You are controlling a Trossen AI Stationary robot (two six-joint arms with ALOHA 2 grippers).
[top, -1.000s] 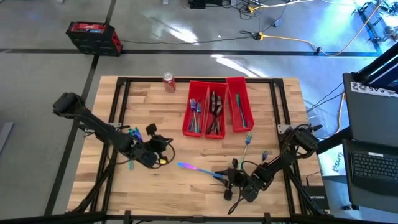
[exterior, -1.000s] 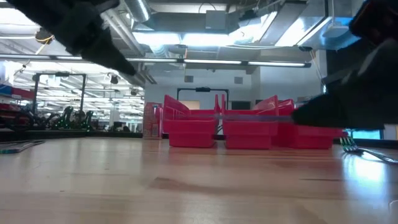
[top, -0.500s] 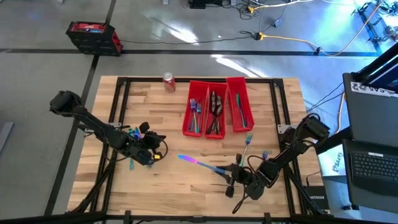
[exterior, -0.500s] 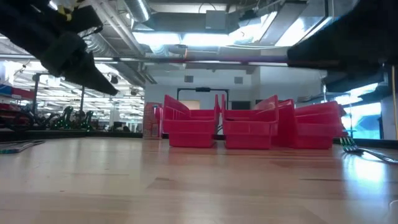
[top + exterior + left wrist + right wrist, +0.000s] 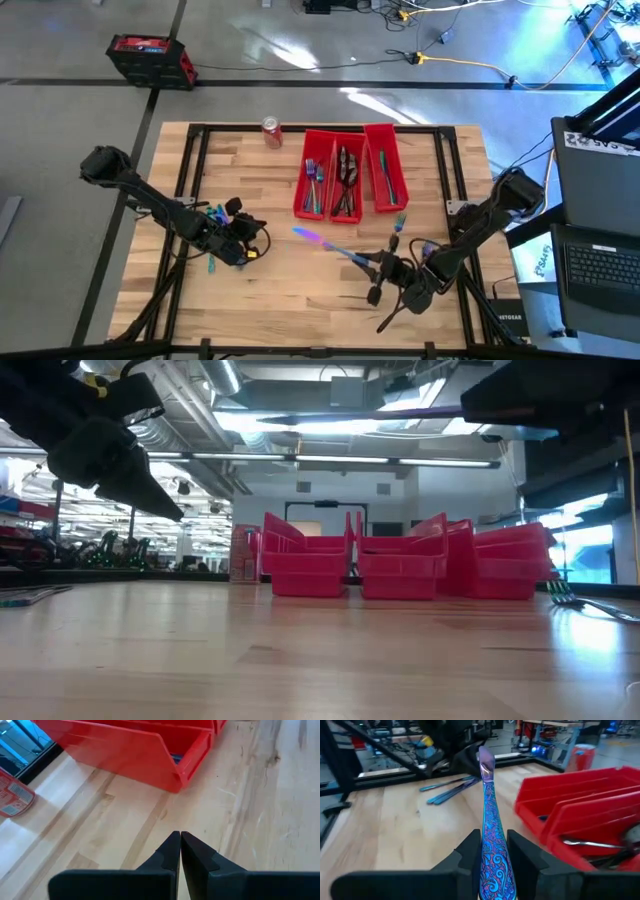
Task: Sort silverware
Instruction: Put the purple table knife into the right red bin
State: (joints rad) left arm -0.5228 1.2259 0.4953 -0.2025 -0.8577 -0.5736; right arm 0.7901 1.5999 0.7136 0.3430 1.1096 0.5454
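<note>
My right gripper (image 5: 373, 266) is shut on an iridescent blue-purple knife (image 5: 325, 246), held in the air near the table's middle front, its blade toward the left arm. My left gripper (image 5: 180, 840) is shut and holds nothing, above the wood left of centre (image 5: 257, 233). Three red bins (image 5: 345, 170) at the far middle hold forks (image 5: 314, 182), dark spoons (image 5: 346, 175) and knives (image 5: 388, 176). Loose teal pieces (image 5: 212, 263) lie flat by the left gripper and right of centre (image 5: 397, 227). My right gripper pinches the knife's patterned handle (image 5: 493, 857) between its two fingers (image 5: 470, 851). The fingers come nearly level from the table's right side and lie along the knife. The blade (image 5: 485, 762) sticks out ahead of them, and the whole knife is clear of the table.
A red soda can (image 5: 271, 131) stands at the far edge, left of the bins. Black frame rails (image 5: 190, 170) run along the table's sides. Bare wood (image 5: 290, 295) lies between the two arms at the front. A laptop (image 5: 600, 265) sits off the right edge.
My right gripper has risen and moved toward the far edge, still shut on the knife. The knife has come up well clear of the wood, blade still pointing left. My left gripper has drawn back a little toward the table's left and stayed shut.
</note>
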